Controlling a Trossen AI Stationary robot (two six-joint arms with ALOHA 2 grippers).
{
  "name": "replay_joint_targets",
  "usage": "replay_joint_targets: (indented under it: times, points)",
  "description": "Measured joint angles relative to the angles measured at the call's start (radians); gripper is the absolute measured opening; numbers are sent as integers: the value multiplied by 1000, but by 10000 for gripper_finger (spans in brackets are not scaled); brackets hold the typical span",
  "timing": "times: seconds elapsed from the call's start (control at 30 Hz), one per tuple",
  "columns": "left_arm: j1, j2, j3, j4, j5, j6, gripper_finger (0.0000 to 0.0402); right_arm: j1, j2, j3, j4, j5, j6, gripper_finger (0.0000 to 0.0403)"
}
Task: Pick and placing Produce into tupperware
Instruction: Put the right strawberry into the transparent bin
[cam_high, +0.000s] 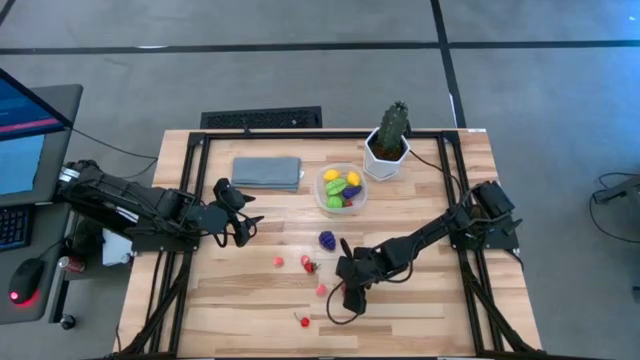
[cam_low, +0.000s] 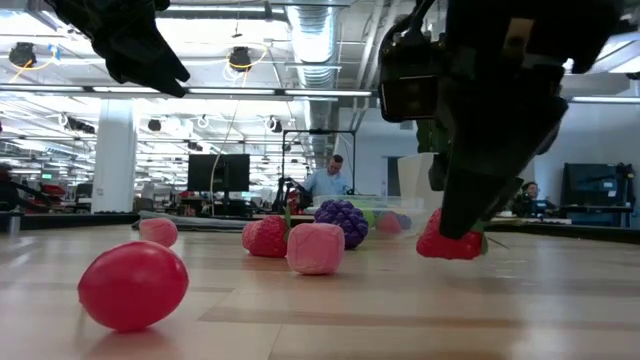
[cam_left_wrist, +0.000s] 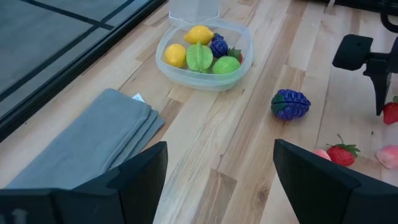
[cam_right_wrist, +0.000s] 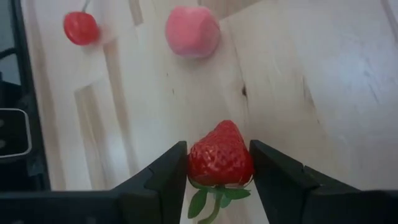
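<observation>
The right gripper (cam_right_wrist: 219, 165) sits low over the front middle of the light wooden slatted table (cam_high: 430, 310), its two dark fingers closed against either side of a small red toy strawberry (cam_right_wrist: 220, 154) with a green leafy stem. The strawberry appears to rest at table level, so this looks like a grasp being set before a lift.

The round clear plastic container (cam_high: 342, 190) stands towards the far edge of the table, beside the white potted cactus (cam_high: 388, 140), already holding yellow, green and purple pieces. A purple toy grape bunch (cam_high: 327, 239) and pink and red pieces lie loose between.

The left gripper (cam_high: 243, 214) hovers open near the folded grey-blue cloth (cam_high: 268, 172), probably waiting clear of the working arm.
</observation>
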Motion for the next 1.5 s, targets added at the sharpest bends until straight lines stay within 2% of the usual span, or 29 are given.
replay_joint_targets:
  times: [0.3, 0.53, 0.73, 1.17, 1.33, 1.5]
  points:
    - [0, 0, 0, -1, 0, 0, 281, -29, -25, 2, 35, -35, -26, 181]
    - [0, 0, 0, -1, 0, 0, 281, -65, -100, 2, 72, -36, -81, 195]
    - [0, 0, 0, 0, 0, 0, 281, -125, -196, 2, 49, -27, -137, 180]
    - [0, 0, 0, 0, 0, 2, 281, -332, -408, 2, -116, 10, -308, 189]
    - [0, 0, 0, 0, -8, 1, 281, -425, -460, 2, -161, 33, -394, 178]
    - [0, 0, 0, 0, -15, 1, 281, -527, -468, 2, -169, 33, -457, 188]
